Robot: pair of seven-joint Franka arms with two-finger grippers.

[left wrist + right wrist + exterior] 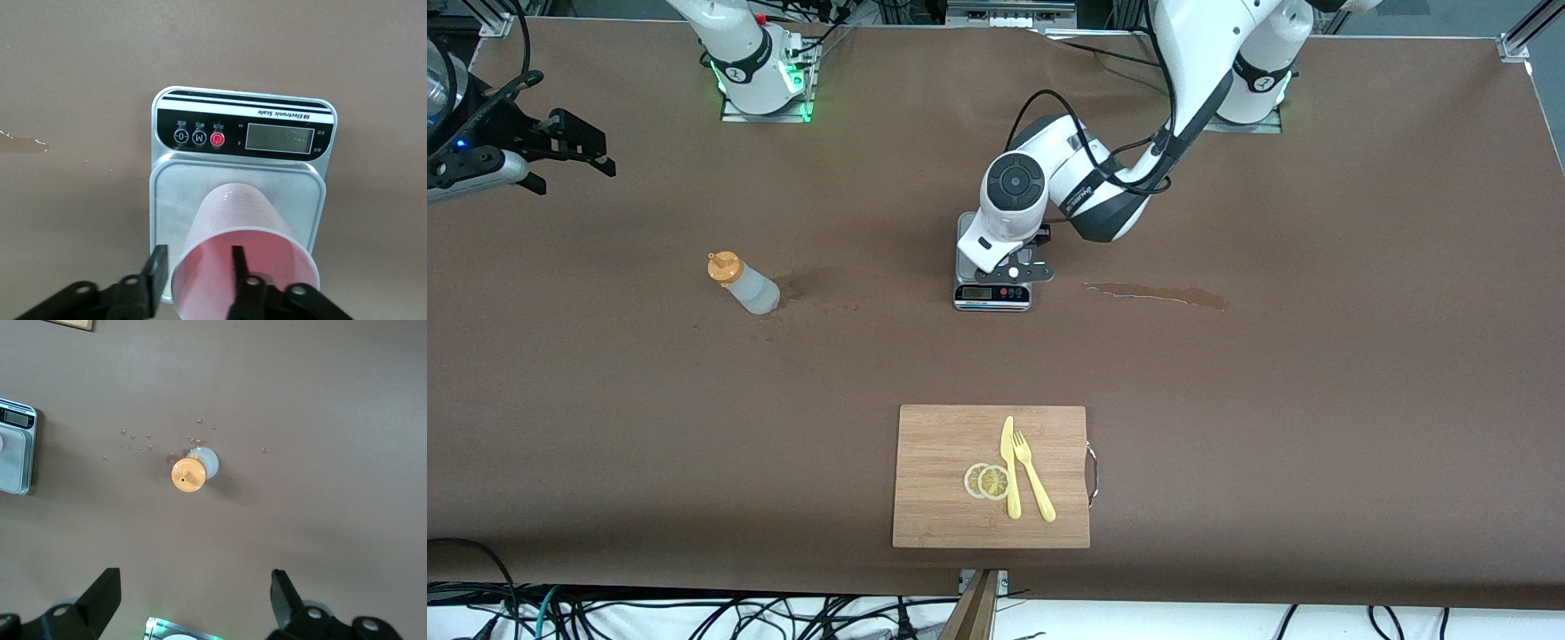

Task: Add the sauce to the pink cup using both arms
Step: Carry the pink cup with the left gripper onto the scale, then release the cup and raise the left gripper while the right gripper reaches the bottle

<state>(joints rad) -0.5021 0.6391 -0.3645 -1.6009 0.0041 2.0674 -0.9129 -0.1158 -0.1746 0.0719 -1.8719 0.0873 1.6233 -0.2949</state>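
Observation:
The pink cup [243,213] stands on the platform of a small scale [240,137]. My left gripper [197,257] is over it and open. One finger [237,260] is inside the cup and the other finger [157,267] is outside, a little apart from the wall. In the front view the left hand hides the cup above the scale [992,295]. The sauce bottle [745,284] with its orange cap [189,473] stands on the table toward the right arm's end. My right gripper [195,577] hangs open and empty high over the table, near that end [578,142].
A wooden cutting board [943,480] lies nearer the front camera, with two lemon slices [987,481], a yellow knife [1009,467] and a fork [1033,476] on it. A brown spill streak [1156,293] lies beside the scale, toward the left arm's end. Droplets [137,440] dot the table by the bottle.

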